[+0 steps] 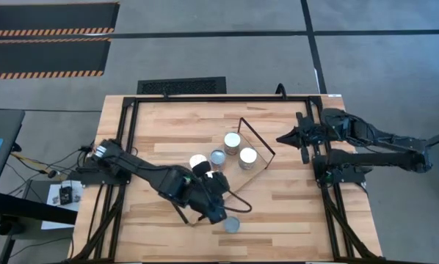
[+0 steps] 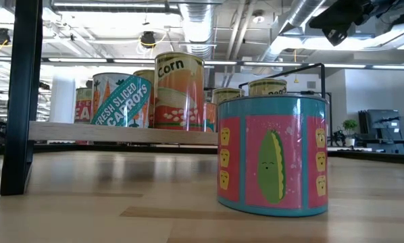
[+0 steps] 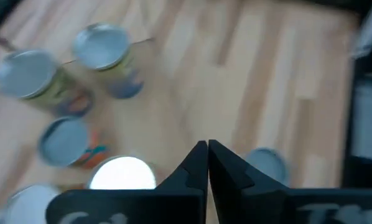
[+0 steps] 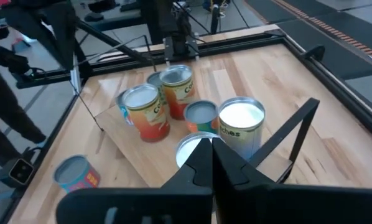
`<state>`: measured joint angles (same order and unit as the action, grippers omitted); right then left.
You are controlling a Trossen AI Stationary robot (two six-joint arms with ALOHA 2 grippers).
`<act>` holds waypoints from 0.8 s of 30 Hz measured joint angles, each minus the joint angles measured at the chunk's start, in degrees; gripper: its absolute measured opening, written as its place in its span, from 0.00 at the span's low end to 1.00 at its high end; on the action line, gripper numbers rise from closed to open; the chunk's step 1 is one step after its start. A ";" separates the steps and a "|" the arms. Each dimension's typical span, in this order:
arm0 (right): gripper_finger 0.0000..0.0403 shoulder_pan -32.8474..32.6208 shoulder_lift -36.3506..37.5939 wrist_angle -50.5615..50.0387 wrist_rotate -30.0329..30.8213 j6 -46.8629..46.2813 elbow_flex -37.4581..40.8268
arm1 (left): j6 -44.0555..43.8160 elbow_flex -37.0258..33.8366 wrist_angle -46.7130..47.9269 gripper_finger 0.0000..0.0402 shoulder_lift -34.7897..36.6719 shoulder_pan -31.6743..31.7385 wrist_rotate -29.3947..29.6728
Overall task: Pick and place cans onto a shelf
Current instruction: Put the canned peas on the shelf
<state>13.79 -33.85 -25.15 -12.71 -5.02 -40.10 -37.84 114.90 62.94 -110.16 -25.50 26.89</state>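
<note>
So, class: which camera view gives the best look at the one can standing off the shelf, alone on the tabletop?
The low view: the lone can fills the foreground, its pink-and-teal corn label readable. The high view shows only its grey top near the table's front edge. The right wrist view shows it small and off to the side; the left wrist view blurs it.

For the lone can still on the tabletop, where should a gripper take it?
Grip the can across its round side wall, descending from above: it stands upright, clear of the shelf, with free space around it. The left gripper is nearest.
</note>
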 joint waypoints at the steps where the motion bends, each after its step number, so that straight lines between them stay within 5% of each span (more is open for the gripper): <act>1: 0.02 -1.59 0.00 0.11 1.90 -1.15 0.00 | 1.01 -3.30 -3.77 0.00 2.08 0.02 -1.11; 11: 0.02 -18.73 -3.63 -0.14 17.89 -11.62 -0.04 | 3.58 -42.74 -44.07 0.00 28.26 -0.37 -2.16; 18: 0.02 -31.96 -13.01 0.07 27.76 -19.54 -3.29 | 3.83 -58.81 -50.50 0.00 43.51 -1.28 5.92; 24: 0.02 -41.14 -24.70 -0.28 29.57 -24.78 -7.28 | 4.67 -67.40 -50.53 0.00 53.85 -1.33 8.57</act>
<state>-27.34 -58.55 -25.43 16.86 -29.80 -47.38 -33.17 47.51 12.41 -56.31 -26.83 35.46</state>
